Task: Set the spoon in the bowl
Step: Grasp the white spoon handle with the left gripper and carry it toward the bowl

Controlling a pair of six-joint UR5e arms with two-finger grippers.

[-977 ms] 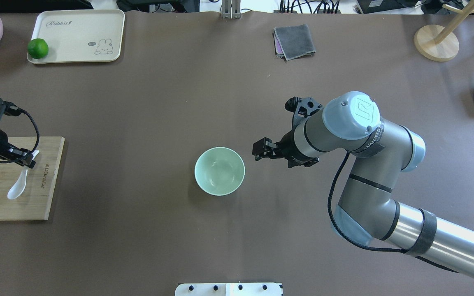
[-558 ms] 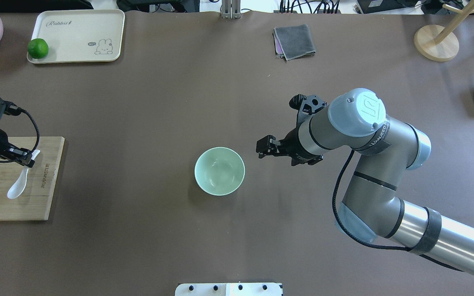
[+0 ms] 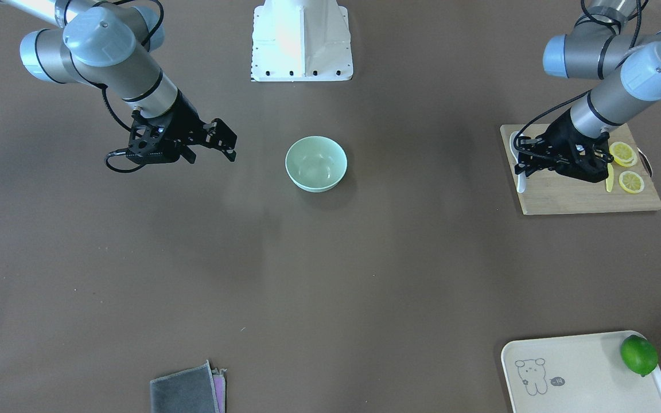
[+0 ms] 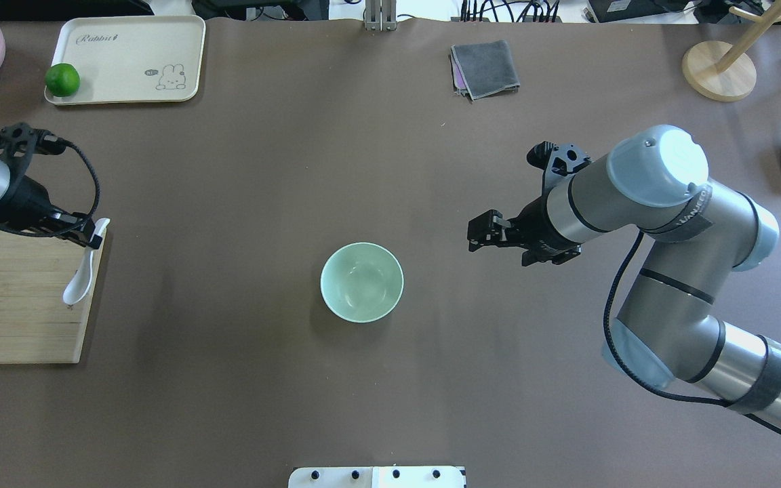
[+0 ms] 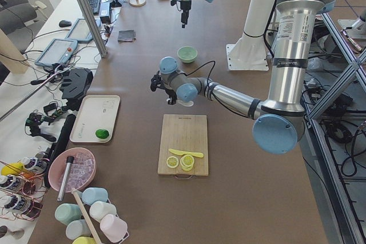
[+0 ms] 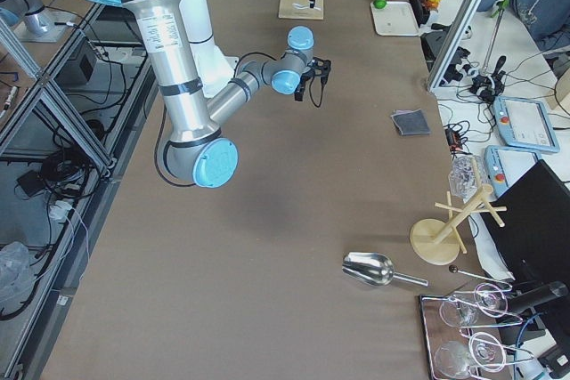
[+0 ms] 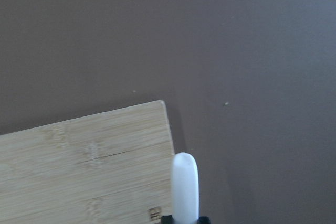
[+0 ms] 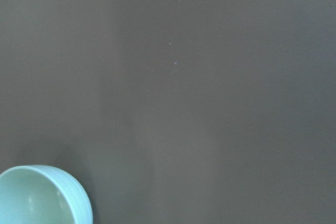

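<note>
Spoon [image 4: 77, 288] in L gripper [image 4: 97, 232], prob. aloft

Silver tubular arms [image 4: 594, 196], pale blue joint caps [image 4: 662, 159], looping black cables [image 4: 606, 318], white base [image 3: 302, 40]

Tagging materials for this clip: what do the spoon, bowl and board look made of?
The spoon: glossy white with sheen, likely ceramic or hard plastic. The bowl: smooth mint, faint highlights, perhaps melamine or ceramic. The board: bamboo or wood, grain strips showing.

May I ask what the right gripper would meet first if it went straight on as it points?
Probably bare table beside the bowl: the right gripper points down, and its wrist view shows mainly table, the bowl only at a corner.
</note>
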